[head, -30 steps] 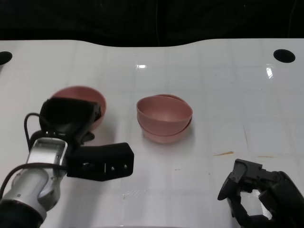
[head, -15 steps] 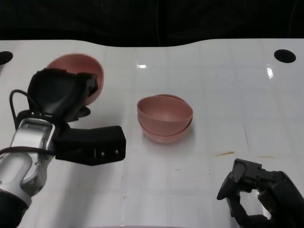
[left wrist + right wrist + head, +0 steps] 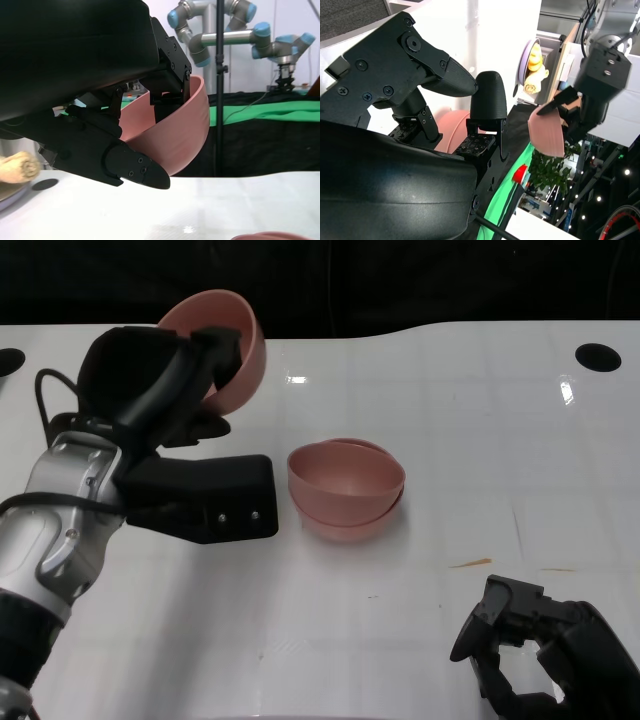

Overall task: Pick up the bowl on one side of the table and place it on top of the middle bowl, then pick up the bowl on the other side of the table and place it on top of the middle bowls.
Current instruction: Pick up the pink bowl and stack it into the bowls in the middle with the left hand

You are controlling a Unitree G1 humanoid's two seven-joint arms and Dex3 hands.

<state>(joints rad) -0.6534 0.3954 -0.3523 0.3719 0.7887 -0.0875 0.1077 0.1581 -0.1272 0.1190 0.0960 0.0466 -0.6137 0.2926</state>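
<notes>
Lifted clear of the table (image 3: 470, 440) since a second ago, the pink bowl (image 3: 228, 340) is now held tilted by the left hand (image 3: 165, 385), fingers clamped over its rim, presumably for carrying to the stacked middle bowls (image 3: 346, 488). The right hand (image 3: 545, 655) is kept low, fingers closed, holding nothing.

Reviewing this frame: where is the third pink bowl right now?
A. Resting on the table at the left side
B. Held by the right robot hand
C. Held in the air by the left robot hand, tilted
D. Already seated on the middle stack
C. The left robot hand grips the pink bowl by its rim, tilted, clear of the table, while the middle stack holds only two bowls.
</notes>
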